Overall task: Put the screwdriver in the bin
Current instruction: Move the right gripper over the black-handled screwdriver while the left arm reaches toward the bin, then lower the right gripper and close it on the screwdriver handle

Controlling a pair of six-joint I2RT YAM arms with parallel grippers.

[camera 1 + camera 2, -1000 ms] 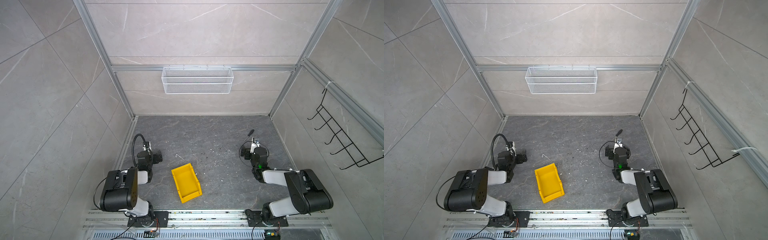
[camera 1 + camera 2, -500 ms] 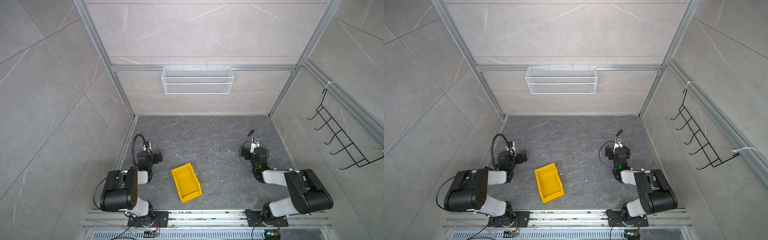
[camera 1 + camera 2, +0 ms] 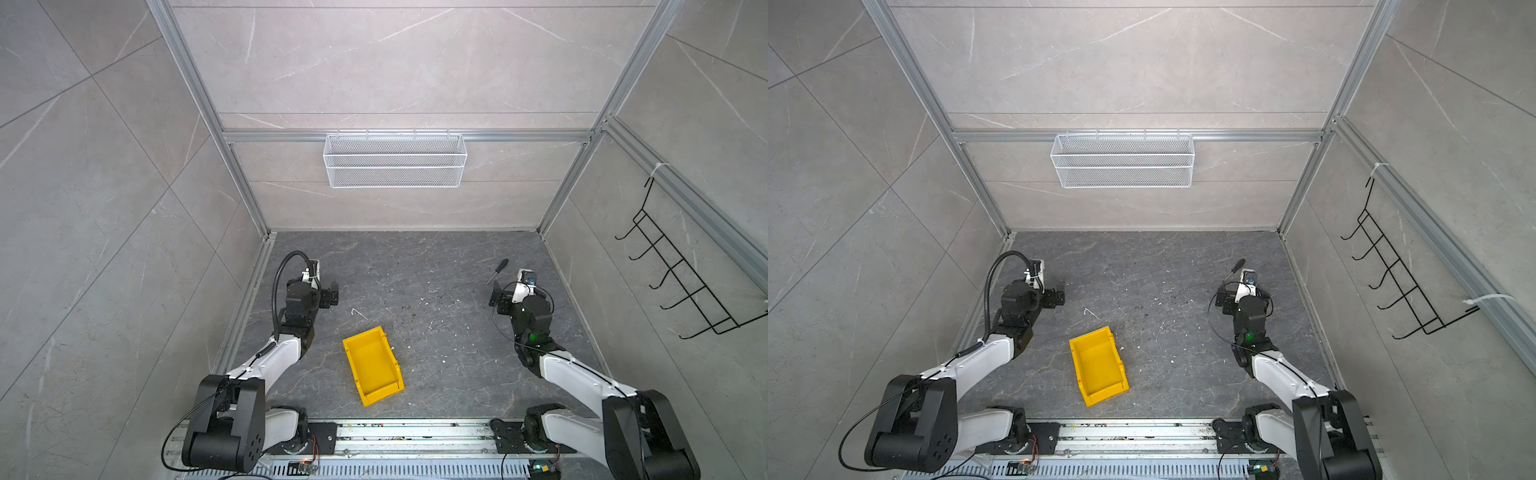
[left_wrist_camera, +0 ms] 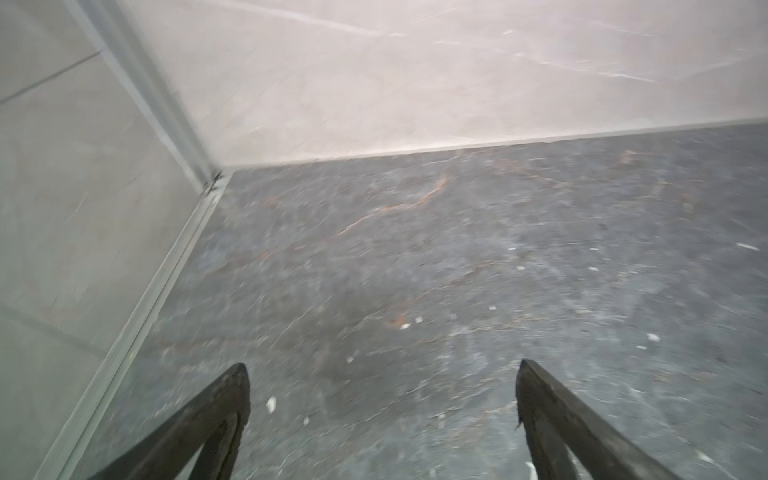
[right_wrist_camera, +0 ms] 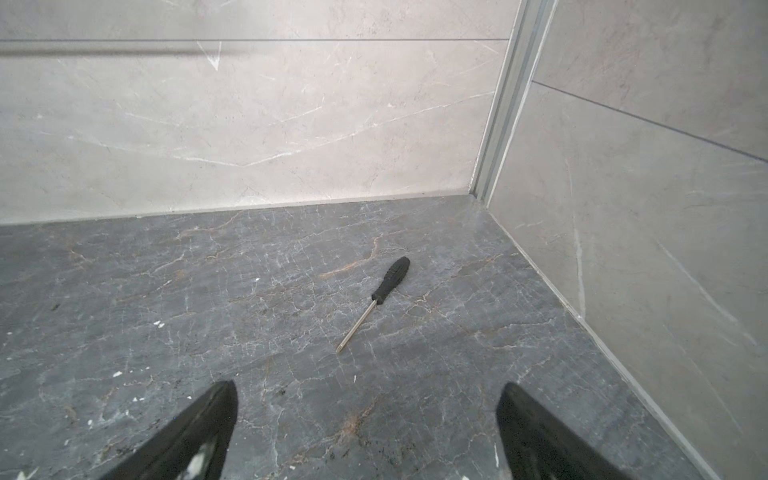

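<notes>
The screwdriver, with a black handle and a thin silver shaft, lies flat on the dark floor near the back right corner. My right gripper is open just short of its tip and touches nothing. The yellow bin stands empty on the floor at front centre, turned at an angle. My left gripper is open over bare floor at the left, far from both.
A white wire mesh basket hangs on the back wall. A black hook rack is on the right wall. A small pale bent piece lies behind the bin. Aluminium posts mark the corners; a rail runs along the front.
My left arm has shifted toward the back wall and a little to the right; its wrist view is blurred. The right arm has moved, its gripper a little to the right; the screwdriver and bin have not moved.
</notes>
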